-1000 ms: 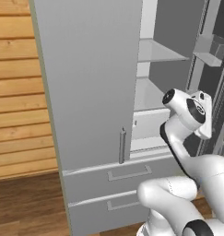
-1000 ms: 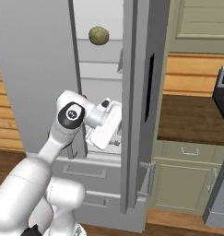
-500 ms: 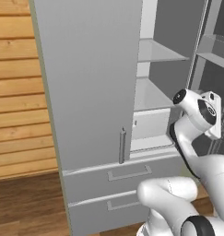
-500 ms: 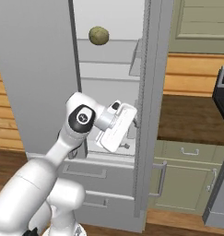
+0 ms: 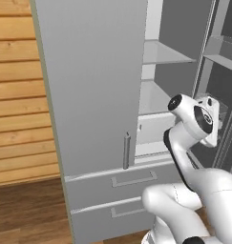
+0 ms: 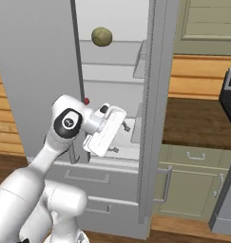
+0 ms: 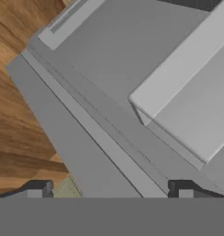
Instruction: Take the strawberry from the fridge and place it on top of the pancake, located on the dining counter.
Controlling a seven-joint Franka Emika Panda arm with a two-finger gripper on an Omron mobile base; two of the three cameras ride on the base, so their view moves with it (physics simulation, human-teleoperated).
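Two dark finger tips (image 7: 39,189) stand far apart at the bottom of the hand view, so the gripper (image 7: 111,190) is wide open with nothing between its jaws; it looks down past the fridge's grey door edge toward brown wooden floor (image 7: 14,115) and a pale box-shaped bin (image 7: 196,101). In the right base view the gripper (image 6: 118,137) sits at the mouth of the open fridge (image 6: 36,71), at the level of the lower shelf and just in front of the white compartment there, its hand tilted downward. Just beyond the arm's wrist, close against the left inner edge of the fridge, a small dark-red spot shows on the shelf: the strawberry (image 6: 86,101), lying above and to the left of the gripper and apart from it. Higher up and farther back, an olive-brown ball (image 6: 101,36) rests on an upper shelf. The left base view shows the closed left door with its vertical bar handle (image 5: 127,151), two drawers (image 5: 122,190) under it, and a wooden plank wall (image 5: 17,95) to the left.
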